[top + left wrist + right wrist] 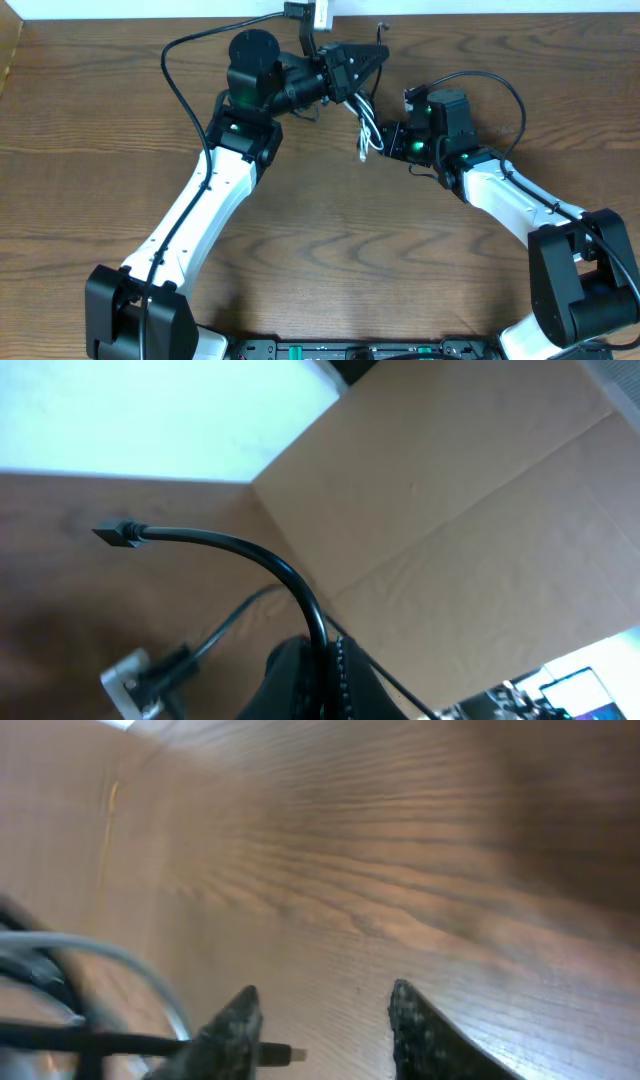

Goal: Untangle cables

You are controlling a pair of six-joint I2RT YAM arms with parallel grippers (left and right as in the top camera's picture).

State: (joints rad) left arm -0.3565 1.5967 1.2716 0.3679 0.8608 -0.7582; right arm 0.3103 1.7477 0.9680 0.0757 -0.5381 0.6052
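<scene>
At the far middle of the table (330,250), the two cables hang in a small tangle between the grippers, held off the wood. The left gripper (378,54) points right and is clamped on the black cable (230,543). In the left wrist view the cable rises out of the closed fingers (300,685) and arcs over to a small free plug (118,535) in the air. Just below and right of it, the white cable (363,143) loops down beside the right gripper (384,138), which faces left. In the right wrist view this gripper's fingers (232,1028) stand apart with bare wood between them. A black strand runs in from the left past the left finger, and its metal tip (290,1054) pokes into the gap. The white cable curves by, blurred, at the left edge.
</scene>
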